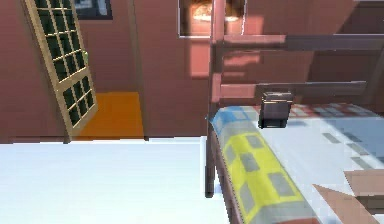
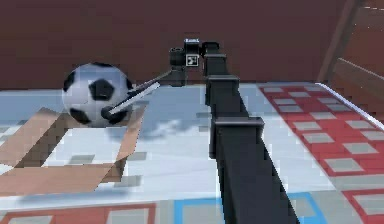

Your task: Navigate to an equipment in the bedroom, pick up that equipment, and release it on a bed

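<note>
There's the soccer ball (image 2: pixel 92 88), black and white, right at the tip of the gripper (image 2: pixel 118 106), with the two thin fingers (image 2: pixel 150 90) slanting down across its near face! I'd judge it light, air-filled and springy, but round and slick with nothing to hook. A grip would want to sit across its widest part, or it squirts away, and once released it will likely roll. Whether the gripper truly holds it, I cannot tell. Just below and beyond the fingertips lies an opened-out cardboard box (image 2: pixel 40 150) on the patchwork bed (image 2: pixel 320 130), and the ball may be resting there. Back from the gripper runs the dark arm (image 2: pixel 240 150).
</note>
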